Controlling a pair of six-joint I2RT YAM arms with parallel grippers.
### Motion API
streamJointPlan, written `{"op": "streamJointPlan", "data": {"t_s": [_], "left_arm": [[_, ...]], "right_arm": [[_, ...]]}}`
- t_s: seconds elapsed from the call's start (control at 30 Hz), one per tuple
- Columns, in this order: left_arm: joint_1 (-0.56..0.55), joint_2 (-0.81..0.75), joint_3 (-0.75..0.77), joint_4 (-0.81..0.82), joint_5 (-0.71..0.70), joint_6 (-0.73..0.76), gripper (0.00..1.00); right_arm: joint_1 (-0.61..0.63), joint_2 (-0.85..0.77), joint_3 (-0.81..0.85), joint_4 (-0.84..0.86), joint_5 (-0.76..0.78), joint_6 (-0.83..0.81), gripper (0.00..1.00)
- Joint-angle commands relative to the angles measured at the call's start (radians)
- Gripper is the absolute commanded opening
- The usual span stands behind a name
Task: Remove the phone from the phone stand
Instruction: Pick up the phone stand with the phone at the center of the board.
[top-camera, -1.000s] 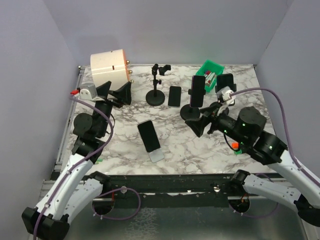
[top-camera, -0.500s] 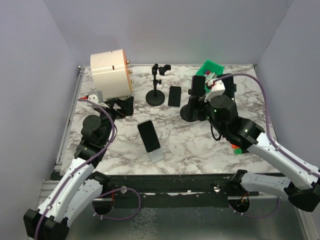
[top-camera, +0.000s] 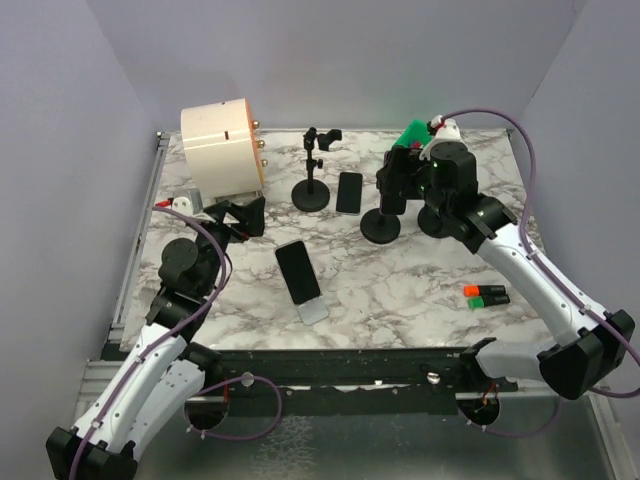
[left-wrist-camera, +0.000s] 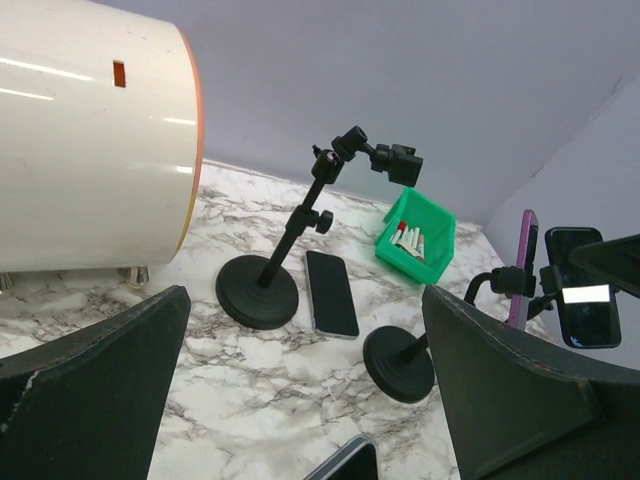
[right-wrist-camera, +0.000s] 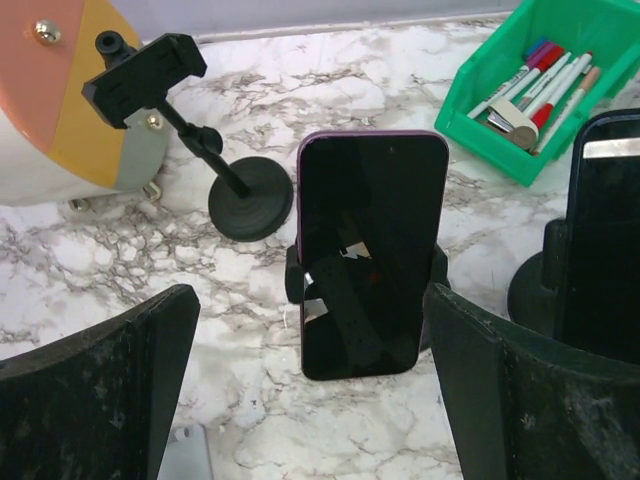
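Note:
A dark phone (right-wrist-camera: 372, 250) with a purple edge stands upright in the clamp of a black phone stand (top-camera: 381, 228). My right gripper (right-wrist-camera: 315, 400) is open, one finger on each side of the phone, touching nothing. From above, the right gripper (top-camera: 396, 190) sits over that stand's top and hides most of the phone. In the left wrist view the same phone (left-wrist-camera: 523, 265) shows edge-on. My left gripper (top-camera: 240, 215) is open and empty at the left, far from the stand.
A second stand holds another phone (right-wrist-camera: 605, 230) just right of the first. An empty stand (top-camera: 312, 185), a flat phone (top-camera: 349, 192), a green bin (top-camera: 415, 135) of pens, a white and orange cylinder (top-camera: 222, 145), a propped phone (top-camera: 298, 271) and markers (top-camera: 486, 294) are around.
My right arm swung from the table's middle to the back and its gripper opened fully around the phone on the stand. My left gripper moved lower.

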Motion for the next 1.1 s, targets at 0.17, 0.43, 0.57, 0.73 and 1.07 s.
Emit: {"op": "streamJointPlan", "data": {"t_s": [0.17, 0.43, 0.57, 0.73, 1.07], "left_arm": [[-0.052, -0.089, -0.004, -0.032, -0.027, 0.025, 0.99], [-0.065, -0.11, -0.004, -0.029, -0.02, 0.03, 0.99], [-0.068, -0.107, -0.008, -0.026, -0.016, 0.031, 0.99], [-0.074, -0.106, -0.009, -0.025, -0.015, 0.033, 0.99], [-0.077, -0.103, -0.012, -0.02, -0.006, 0.033, 0.99]], "right_arm": [[-0.096, 0.104, 0.042, 0.105, -0.16, 0.007, 1.0], [-0.12, 0.158, 0.067, 0.103, -0.182, -0.019, 1.0], [-0.133, 0.194, 0.081, 0.103, -0.197, -0.02, 1.0], [-0.151, 0.224, 0.08, 0.107, -0.211, -0.016, 1.0], [-0.164, 0.248, 0.081, 0.121, -0.251, -0.022, 0.97]]}}
